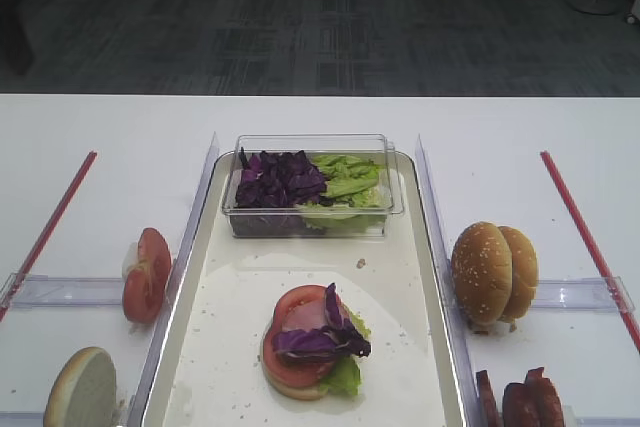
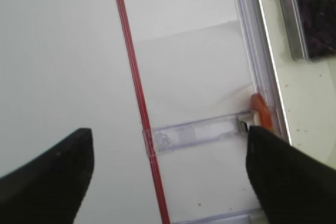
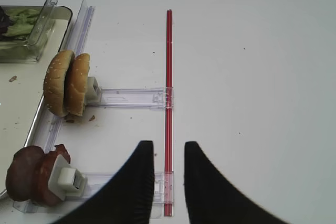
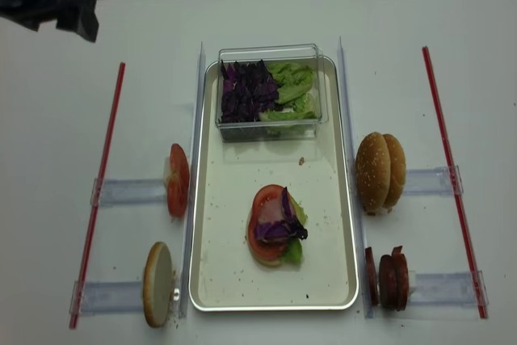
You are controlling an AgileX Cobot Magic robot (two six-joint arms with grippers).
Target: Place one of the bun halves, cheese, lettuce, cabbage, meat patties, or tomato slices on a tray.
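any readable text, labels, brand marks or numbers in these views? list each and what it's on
None readable in any view.
Clear plastic box: no label or print showing.
Tray: plain cream inside, shiny rim, no marking.
Red strips and clear holders: no visible print.
Bun halves: sesame seeds only.

Meat patties point(image 1: 520, 403) cut by bottom edge (exterior high view); stack's bottom layer mostly hidden under tomato slices point(image 1: 300, 332).

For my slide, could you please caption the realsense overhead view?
Half-built burger stack on the tray, salad box behind, ingredients racked alongside.
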